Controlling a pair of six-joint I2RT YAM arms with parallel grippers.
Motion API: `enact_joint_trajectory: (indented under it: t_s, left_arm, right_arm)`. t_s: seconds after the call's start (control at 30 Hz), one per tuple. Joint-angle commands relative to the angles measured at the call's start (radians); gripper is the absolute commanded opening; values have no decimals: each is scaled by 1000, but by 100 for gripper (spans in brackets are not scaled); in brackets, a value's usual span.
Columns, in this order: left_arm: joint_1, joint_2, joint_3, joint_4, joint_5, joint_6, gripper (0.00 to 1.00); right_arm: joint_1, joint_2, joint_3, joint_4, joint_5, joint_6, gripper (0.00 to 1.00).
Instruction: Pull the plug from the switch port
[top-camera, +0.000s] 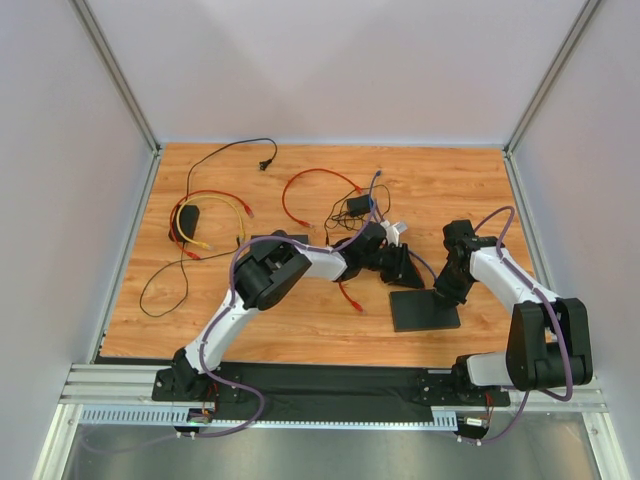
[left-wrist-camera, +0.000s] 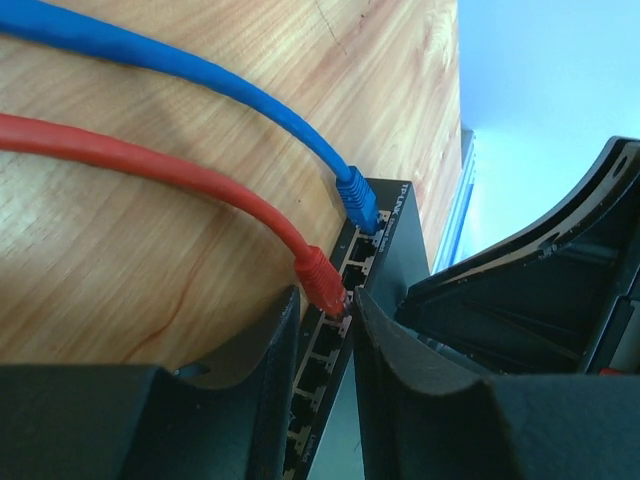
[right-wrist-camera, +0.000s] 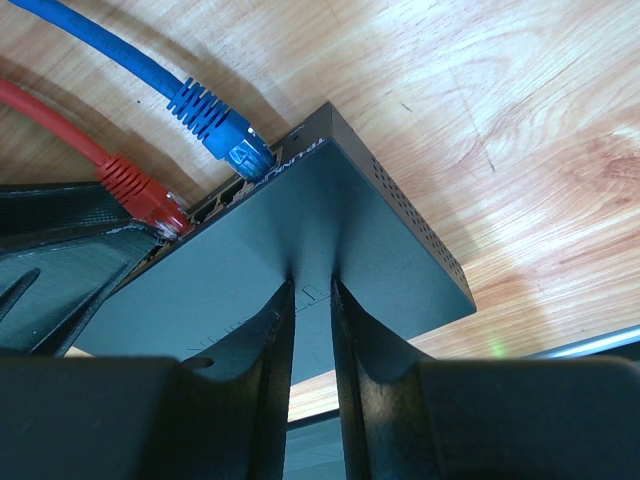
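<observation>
Two plugs sit in the switch (top-camera: 425, 312) right now, a red plug (left-wrist-camera: 320, 278) and a blue plug (left-wrist-camera: 357, 200), a little apart in the same row of ports. My guess is red is the one to pull, since the left jaws are lined up on it.

Where stuff is: the switch lies flat on the bench (top-camera: 480, 200), right of the middle and closer to the near edge than the far one. The red plug is seated in its port, with its cable trailing off across the wood.

Left jaws are part open, with a narrow gap only a bit wider than the plug. The plug's front end sits right between the tips, one finger on each side, and neither looks to be touching it.

Right jaws are set narrow with nothing between them. Their tips are down on the switch's top face, around the middle. It looks like they're pinning the box, though I can't tell how hard.

To do this step well, I'd close on the plug body itself, not the cable. Get the latch tab squeezed, then pull straight back in line with the port. Any sideways yank probably just jams it or drags the switch. Keep clear of the blue one too.
</observation>
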Motion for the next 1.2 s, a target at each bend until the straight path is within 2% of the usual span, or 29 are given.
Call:
enact_joint_trajectory:
  t_s: [0.0, 0.37, 0.57, 0.63, 0.77, 0.97, 1.17]
  left_arm:
    - [-6, 49, 26, -30, 9, -29, 36]
    - [-8, 121, 63, -22, 38, -99, 33]
    - [-5, 141, 48, -9, 13, -139, 15]
    - [0, 135, 26, 34, -5, -161, 12]
    - [14, 113, -46, 143, -69, -149, 0]
    - [32, 90, -101, 284, -162, -122, 0]
    - [34, 72, -132, 353, -243, -90, 0]
  right_arm:
    - [5, 39, -38, 35, 38, -6, 23]
    - [13, 36, -33, 29, 37, -6, 23]
    - [18, 39, -35, 27, 43, -5, 22]
    - [18, 40, -35, 27, 47, -2, 22]
    - [19, 50, -39, 29, 66, 3, 22]
    - [19, 82, -50, 35, 93, 23, 22]
    - [19, 100, -62, 52, 93, 31, 22]
